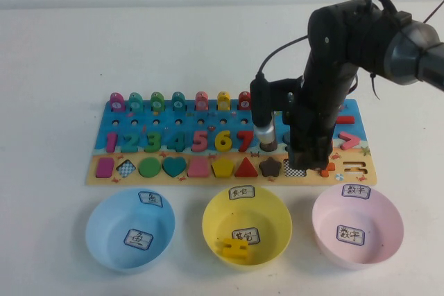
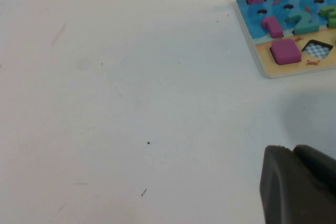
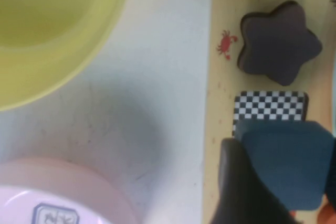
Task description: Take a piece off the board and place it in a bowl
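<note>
Right gripper [image 1: 306,163] hangs low over the right end of the board [image 1: 104,179], its fingers clamped on the slate-blue square piece [image 3: 286,161], which the right wrist view shows raised just above its checkered slot [image 3: 270,106], beside the dark star [image 3: 278,43]. Lifting straight up until the piece clears the board, then swinging toward the yellow bowl [image 1: 215,230] just in front, should avoid nudging the star. Left gripper [image 2: 302,184] sits over bare table [image 2: 131,103] near the board's left end; it is closed.
</note>
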